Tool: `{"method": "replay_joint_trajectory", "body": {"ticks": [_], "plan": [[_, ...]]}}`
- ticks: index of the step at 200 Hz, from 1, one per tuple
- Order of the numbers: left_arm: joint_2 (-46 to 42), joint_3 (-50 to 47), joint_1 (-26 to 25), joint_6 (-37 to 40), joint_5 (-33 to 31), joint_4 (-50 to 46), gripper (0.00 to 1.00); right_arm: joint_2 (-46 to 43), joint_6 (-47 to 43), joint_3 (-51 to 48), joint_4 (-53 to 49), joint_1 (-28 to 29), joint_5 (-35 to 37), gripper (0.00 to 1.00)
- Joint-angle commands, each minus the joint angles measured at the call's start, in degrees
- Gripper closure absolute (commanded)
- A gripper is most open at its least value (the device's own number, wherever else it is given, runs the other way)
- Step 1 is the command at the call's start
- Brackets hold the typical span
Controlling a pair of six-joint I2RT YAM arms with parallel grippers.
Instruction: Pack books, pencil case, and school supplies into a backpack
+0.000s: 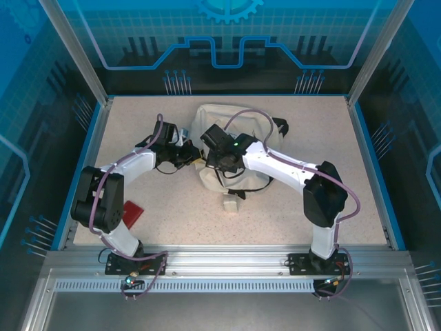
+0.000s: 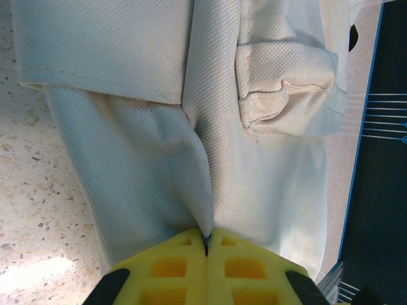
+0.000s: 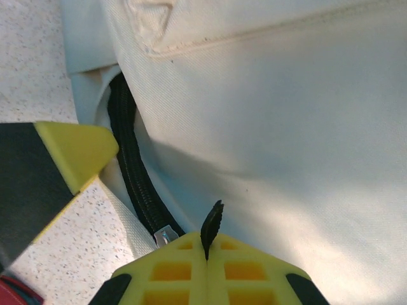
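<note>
The cream-white backpack [image 1: 238, 127] lies on the table's middle, its weave close up in the left wrist view [image 2: 140, 159]. My left gripper [image 2: 206, 240] is shut on a pinched fold of its fabric. Just to its right, my right gripper [image 3: 206, 246] is shut on the black zip pull tab [image 3: 212, 223], beside the black zip line [image 3: 130, 171] and the silver slider [image 3: 164, 236]. From above, both grippers [image 1: 195, 160] [image 1: 208, 164] meet at the backpack's left edge. The left fingertip [image 3: 73, 152] shows in the right wrist view. The books are out of view.
A flat red object [image 1: 131, 212] lies on the table by the left arm's base. The beige tag [image 1: 231, 203] sits in front of the backpack. Dark straps [image 1: 279, 127] trail off its right side. Blue rails [image 1: 365, 158] border the speckled table.
</note>
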Motion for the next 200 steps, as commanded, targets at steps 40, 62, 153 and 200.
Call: {"method": "replay_joint_trajectory", "body": {"ticks": [40, 62, 153, 200], "plan": [[1.04, 1.23, 1.75, 2.06, -1.77, 0.75, 1.0, -0.11, -7.96, -0.23, 5.9, -1.04, -5.69, 1.0], [1.39, 1.22, 1.75, 1.5, -0.59, 1.31, 1.0, 2.64, -10.19, 1.35, 12.68, -2.8, -7.4, 1.0], [1.48, 1.17, 1.79, 1.08, -1.12, 1.69, 1.0, 8.51, -9.59, 6.01, 22.7, -6.37, -17.73, 1.0], [0.16, 2.34, 2.8, 1.01, -3.76, -2.47, 0.8, -1.64, -13.88, 0.81, 9.53, -6.87, -11.52, 0.49]]}}
